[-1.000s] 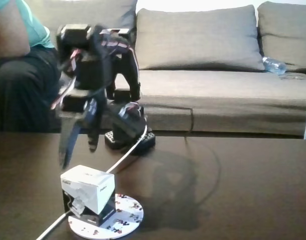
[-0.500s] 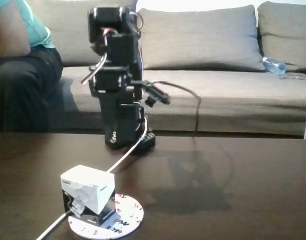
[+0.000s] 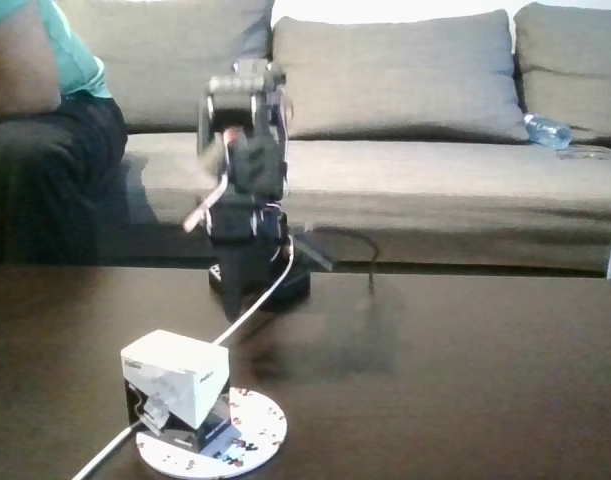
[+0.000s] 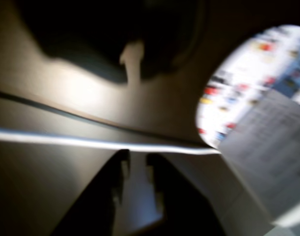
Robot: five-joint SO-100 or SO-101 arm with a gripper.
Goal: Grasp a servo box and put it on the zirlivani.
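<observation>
The servo box (image 3: 175, 385), white above and black below, stands on the left part of the zirlivani (image 3: 247, 432), a flat white speckled disc at the table's front left. My arm is folded back over its base, well behind the box, with the blurred gripper (image 3: 233, 298) pointing down at the table. In the wrist view the gripper (image 4: 137, 156) shows two dark fingers with a narrow light gap and nothing between them. The zirlivani (image 4: 238, 73) and a grey face of the servo box (image 4: 272, 147) lie at the right edge, apart from the fingers.
A white cable (image 3: 250, 305) runs from the arm's base past the box to the front edge; it crosses the wrist view (image 4: 91, 142). The dark glossy table (image 3: 465, 380) stretches to the right. A seated person (image 3: 35, 150) and a grey sofa (image 3: 405, 150) are behind.
The arm has moved away from above the servo box and folded back over its base. The box stays on the disc, unmoved.
</observation>
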